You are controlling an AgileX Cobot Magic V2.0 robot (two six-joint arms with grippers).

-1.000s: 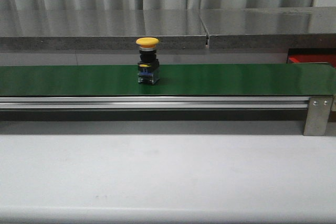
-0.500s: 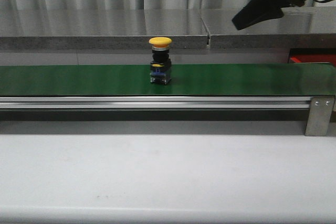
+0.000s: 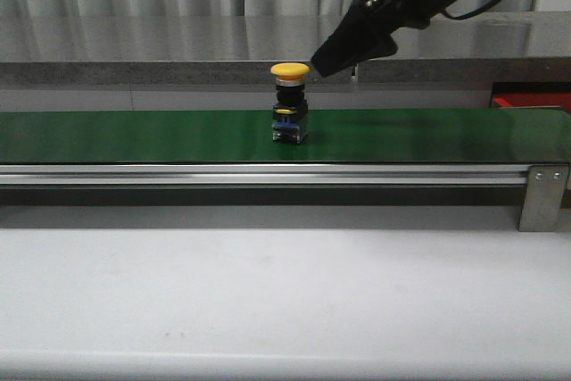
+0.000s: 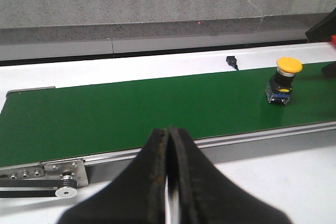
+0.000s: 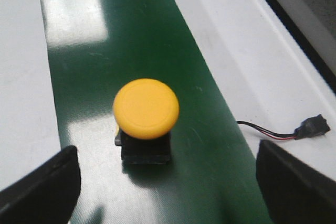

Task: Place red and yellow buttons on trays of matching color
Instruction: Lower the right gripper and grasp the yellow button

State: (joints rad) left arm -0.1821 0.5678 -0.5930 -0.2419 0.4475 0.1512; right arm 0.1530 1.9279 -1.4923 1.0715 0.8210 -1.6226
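1. Button first: the yellow mushroom-capped push button on its black and blue switch block stands upright on the long green conveyor belt. It sits just below and slightly ahead of the right hand, and well off to the far side of the left hand.

2. Its long axis runs vertically. The round yellow cap points straight up and the squarish block rests flat on the belt, so the stem beneath the cap is open to a grasp from either side.

3. The right hand is spread wide and holds nothing. In the right wrist view its two dark fingers stand apart at either side of the button, the cap lying between them but untouched. That stance looks like a line-up for closing around the cap or stem from above.

4. The left hand is pressed closed, fingers meeting, empty, and parked over the white worktop on the near side of the belt, clear of the right arm's reach.

5. A bright red flat tray shows only in part, beyond the belt's end past the right hand. No yellow tray is visible, so I cannot tell where this button should go.
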